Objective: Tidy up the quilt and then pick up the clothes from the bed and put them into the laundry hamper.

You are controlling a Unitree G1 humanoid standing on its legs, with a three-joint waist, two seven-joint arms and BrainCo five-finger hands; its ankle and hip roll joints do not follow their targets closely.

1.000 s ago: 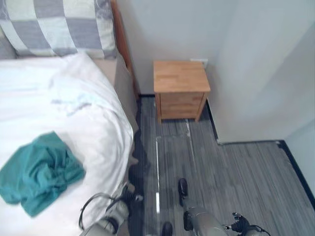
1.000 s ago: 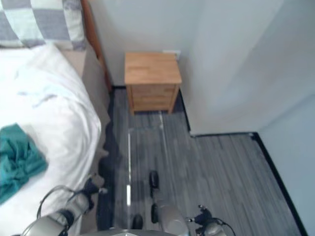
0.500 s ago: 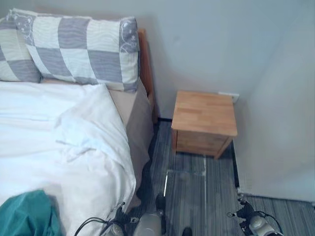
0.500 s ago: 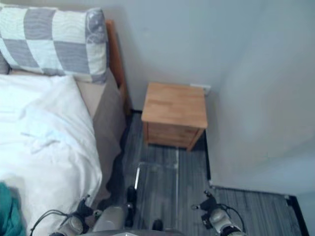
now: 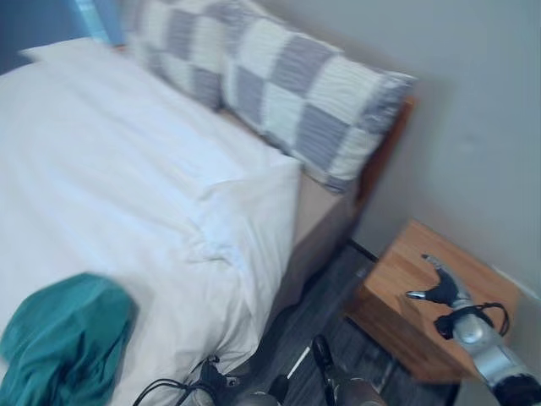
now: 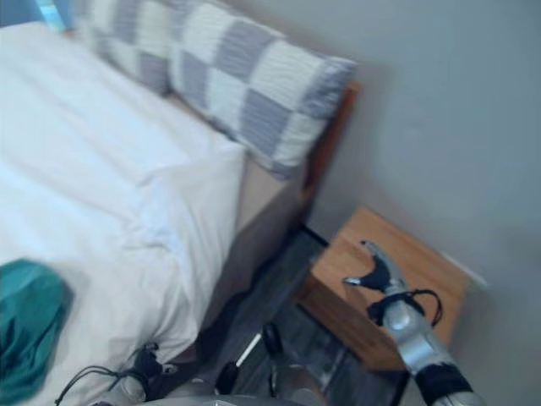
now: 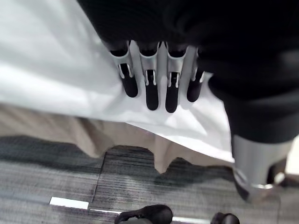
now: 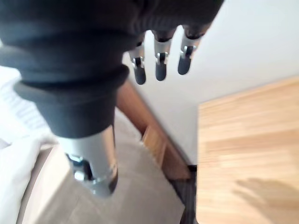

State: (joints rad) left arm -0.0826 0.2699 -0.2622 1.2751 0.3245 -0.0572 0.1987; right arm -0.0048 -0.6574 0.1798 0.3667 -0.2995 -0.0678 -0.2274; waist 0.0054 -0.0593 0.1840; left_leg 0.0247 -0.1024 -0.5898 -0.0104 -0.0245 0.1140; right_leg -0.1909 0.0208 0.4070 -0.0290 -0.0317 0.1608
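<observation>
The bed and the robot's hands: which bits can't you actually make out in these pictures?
- Teal garment: cut off by the bottom edge in the left eye view, so its full extent is unknown.
- Quilt: its far side runs past the picture's left edge.
- Left hand: fingers show over the quilt; contact can't be judged.
- Nightstand: partly behind the right hand.

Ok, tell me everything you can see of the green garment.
The green garment is a teal, soft-looking cloth, crumpled into a loose heap with folds. It lies on the white quilt near the bed's side edge, at the end away from the checked pillows. Neither hand touches it. Part of it runs out of frame.
</observation>
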